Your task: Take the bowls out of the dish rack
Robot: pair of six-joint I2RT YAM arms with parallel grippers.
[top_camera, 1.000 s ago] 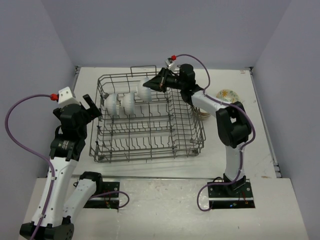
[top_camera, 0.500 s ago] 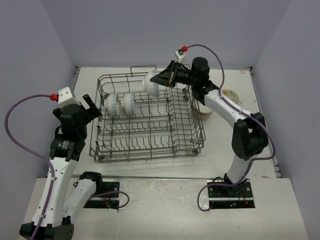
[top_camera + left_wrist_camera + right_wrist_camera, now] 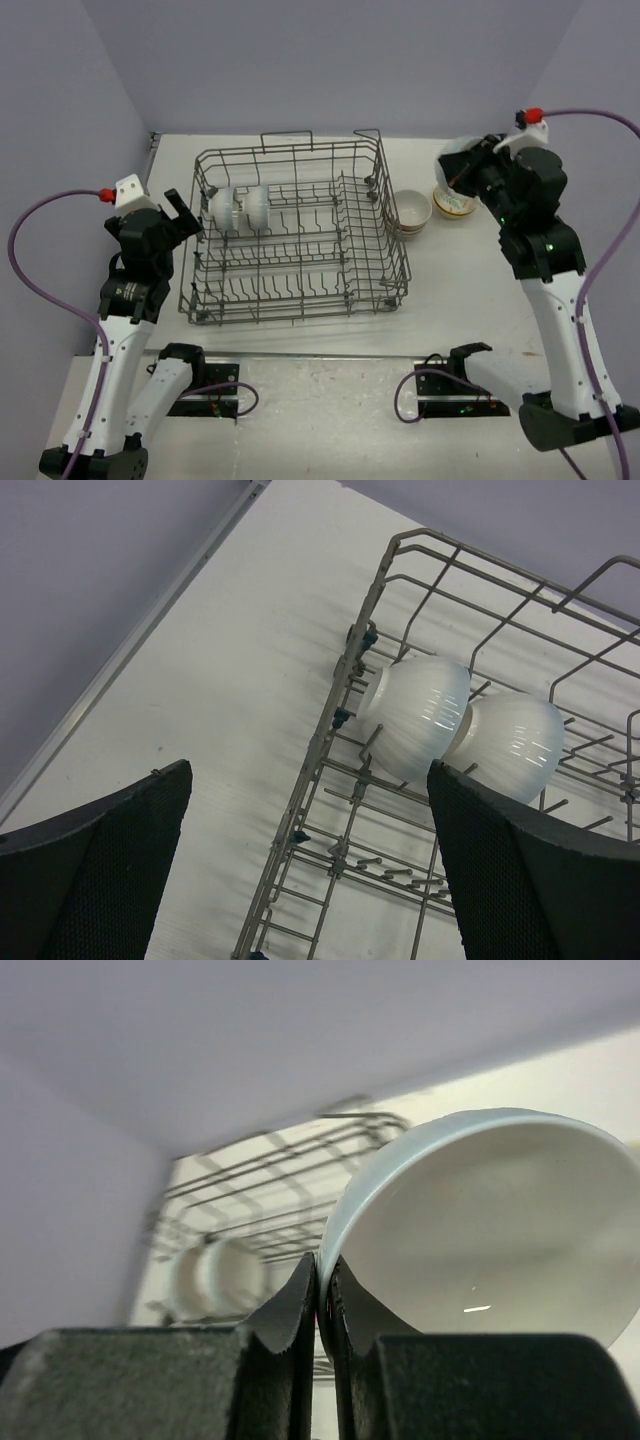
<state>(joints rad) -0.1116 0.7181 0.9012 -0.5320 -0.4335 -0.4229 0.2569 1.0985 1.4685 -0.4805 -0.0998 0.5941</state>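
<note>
A white bowl (image 3: 453, 158) is gripped by the right gripper (image 3: 468, 172) in the upper right of the top view, raised off the table (image 3: 450, 290) and well apart from the dish rack (image 3: 295, 240). In the right wrist view the right gripper (image 3: 322, 1305) is seen clenched on the rim of the white bowl (image 3: 490, 1230): the wall is pinched between the two fingers (image 3: 285, 1330), and the cream-white inside is turned toward the camera, filling the right half of the frame. The dish rack (image 3: 270, 1185) is seen blurred at left centre of that view.

A floral bowl (image 3: 455, 205) is seen on the table just below the held bowl in the top view. A white bowl (image 3: 412, 210) is set upright just beside the rack's right edge, to the left of the floral bowl.

Two white bowls (image 3: 240, 208) are left in the rack, stood on edge side by side in its upper left part. In the left wrist view these two white bowls (image 3: 460, 728) are seen touching each other just inside the rack's wire wall (image 3: 330, 750), bases turned toward the camera.

The left gripper (image 3: 180, 213) is held released, jaws spread wide, at the left of the top view, just beside the rack's left edge and gripping nothing. In its own view its fingers (image 3: 100, 870) are at the bottom corners, apart from the bowls.
</note>
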